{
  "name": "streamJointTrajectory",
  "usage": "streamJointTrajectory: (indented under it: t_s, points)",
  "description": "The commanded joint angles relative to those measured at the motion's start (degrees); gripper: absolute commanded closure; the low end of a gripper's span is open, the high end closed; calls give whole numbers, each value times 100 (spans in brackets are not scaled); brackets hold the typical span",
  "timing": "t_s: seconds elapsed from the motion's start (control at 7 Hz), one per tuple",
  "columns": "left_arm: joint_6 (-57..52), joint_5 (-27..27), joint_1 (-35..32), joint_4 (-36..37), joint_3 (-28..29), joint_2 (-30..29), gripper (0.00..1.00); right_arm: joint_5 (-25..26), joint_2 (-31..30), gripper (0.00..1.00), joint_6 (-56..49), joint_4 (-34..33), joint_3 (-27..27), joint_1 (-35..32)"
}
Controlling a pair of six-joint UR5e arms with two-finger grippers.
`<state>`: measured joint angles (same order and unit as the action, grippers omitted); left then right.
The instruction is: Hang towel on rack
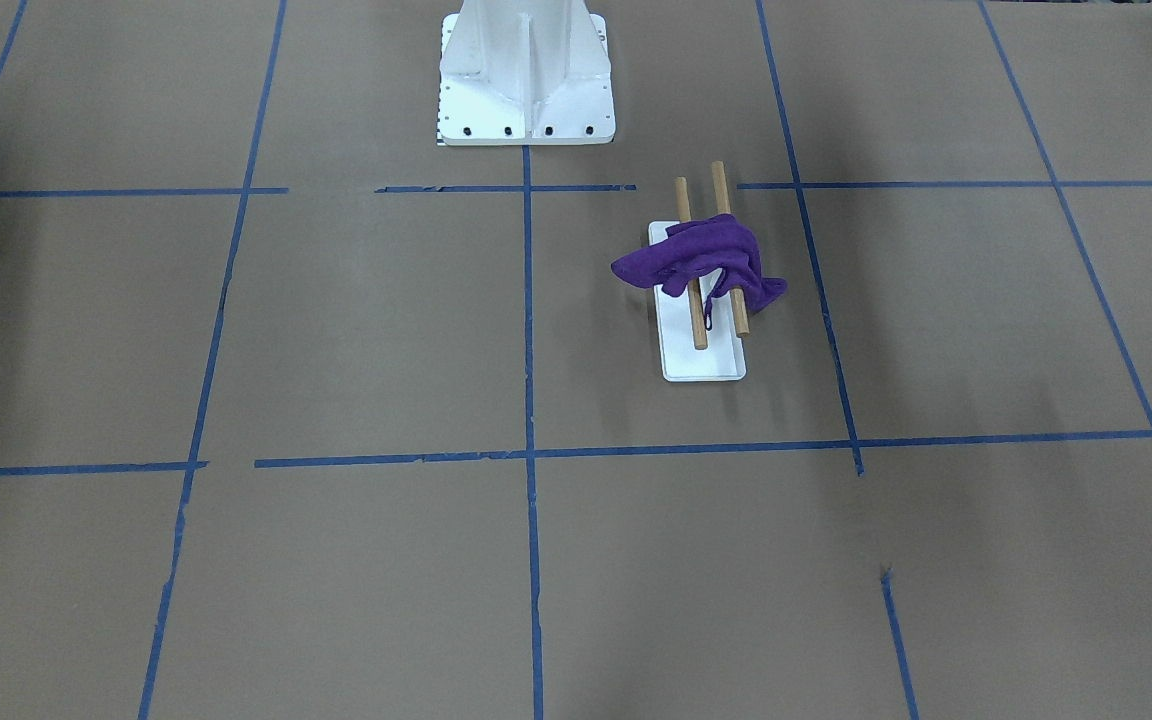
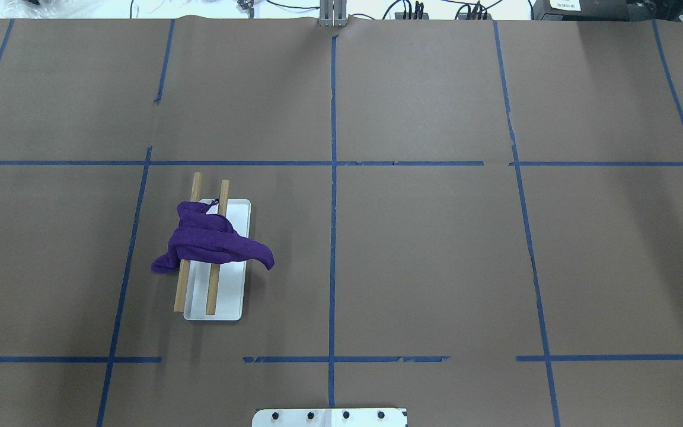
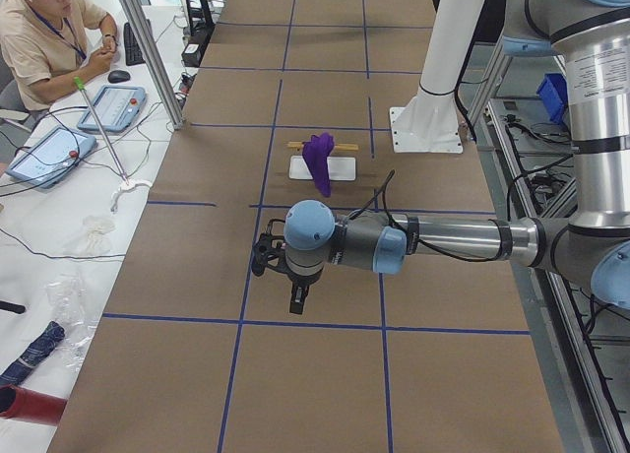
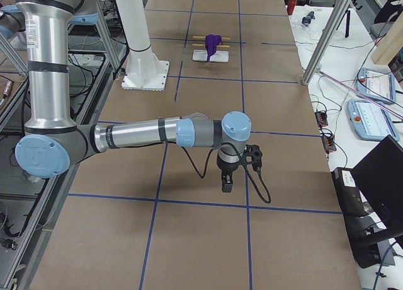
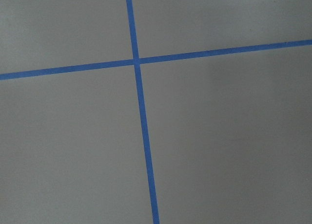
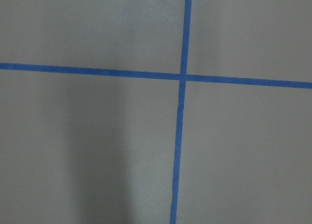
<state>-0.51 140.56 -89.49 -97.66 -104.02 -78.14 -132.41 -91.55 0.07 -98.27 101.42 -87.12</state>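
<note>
On the rack (image 2: 232, 296), the towel (image 2: 211, 246) lies bunched across both rods (image 2: 212, 290); hanging judged complete. Left gripper (image 3: 297, 299) and right gripper (image 4: 227, 184) hang well away, and their opening cannot be told. No further move appears required.

Robotics lab, brown paper-covered table (image 2: 436, 267) gridded in blue tape (image 2: 332, 237), teach pendants (image 3: 110, 106), seated operator (image 3: 44, 34)
</note>
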Motion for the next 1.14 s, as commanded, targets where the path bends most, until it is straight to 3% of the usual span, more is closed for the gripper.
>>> streamJointTrajectory:
  t_s: [0.0,1.0]
  points:
    - [-2,-11,150,71,-21,-130,0,13,23,0,2,-7,71,11]
    - [-2,-116,476,89,-57,-140,0,-31,-55,0,-16,-8,-70,11]
